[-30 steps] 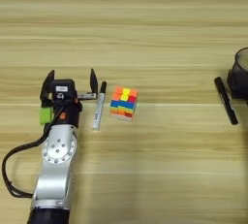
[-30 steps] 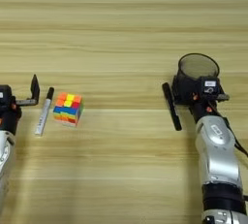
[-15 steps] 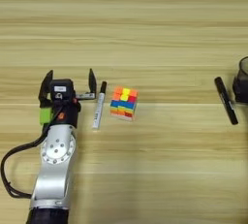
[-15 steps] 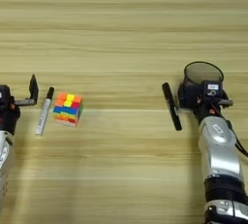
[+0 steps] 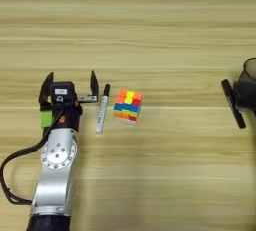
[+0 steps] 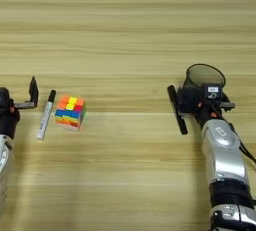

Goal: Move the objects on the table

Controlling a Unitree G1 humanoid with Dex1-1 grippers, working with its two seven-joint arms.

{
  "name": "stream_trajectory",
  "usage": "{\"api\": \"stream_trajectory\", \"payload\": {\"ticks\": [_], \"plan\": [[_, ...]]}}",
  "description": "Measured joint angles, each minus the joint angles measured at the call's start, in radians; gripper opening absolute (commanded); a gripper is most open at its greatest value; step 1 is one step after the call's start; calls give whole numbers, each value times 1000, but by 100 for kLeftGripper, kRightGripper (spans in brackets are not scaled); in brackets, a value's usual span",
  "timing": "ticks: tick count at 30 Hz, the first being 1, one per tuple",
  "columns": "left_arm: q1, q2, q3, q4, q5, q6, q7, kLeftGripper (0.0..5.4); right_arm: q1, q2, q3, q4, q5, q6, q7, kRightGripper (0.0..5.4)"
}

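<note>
In the left eye view, the table (image 5: 150, 25) of light wood-grain planks is seen to fill the frame. The left gripper (image 5: 70, 86) is held low over the table's left part, its two black fingers spread wide and closed on nothing. Just to its right, the white black-capped marker (image 5: 102, 113) lies flat, its cap pointing toward the far edge, beside the gripper's right finger; whether they touch cannot be told. A multicoloured puzzle cube (image 5: 128, 107) sits just right of that marker, apart from it. Near the right edge, a slim black marker (image 5: 234, 103) lies slightly slanted, and part of the dark translucent round cup (image 5: 249, 71) is cut off by the frame.

In the right eye view, the cup (image 6: 205, 77) is shown whole, standing upright toward the table's right side, with the slim black marker just left of it. The right gripper (image 6: 205, 97) is placed at the cup's near side, its body against the cup's lower wall; its fingers are spread wide. Only one finger of the left gripper is seen at the left edge.
</note>
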State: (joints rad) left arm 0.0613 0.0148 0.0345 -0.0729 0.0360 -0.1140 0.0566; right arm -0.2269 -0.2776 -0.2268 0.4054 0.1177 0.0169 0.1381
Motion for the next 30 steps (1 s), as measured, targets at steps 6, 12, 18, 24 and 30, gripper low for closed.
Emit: {"api": "stream_trajectory", "payload": {"ticks": [6, 12, 18, 24, 30], "plan": [[0, 0, 0, -3, 0, 0, -1, 540, 5, -1, -2, -39, 0, 22, -8, 537], [0, 0, 0, -3, 0, 1, 0, 540, 42, -2, -2, -111, 0, 67, -11, 537], [0, -1, -1, -3, 0, 1, 0, 540, 96, -2, -2, -193, 2, 108, -1, 537], [-1, -1, -1, -3, 0, 1, 0, 540, 154, -2, 0, -271, 3, 147, 3, 537], [-1, -1, -1, -2, 0, 1, 1, 540, 236, 4, 2, -413, 12, 198, 14, 537]]}}
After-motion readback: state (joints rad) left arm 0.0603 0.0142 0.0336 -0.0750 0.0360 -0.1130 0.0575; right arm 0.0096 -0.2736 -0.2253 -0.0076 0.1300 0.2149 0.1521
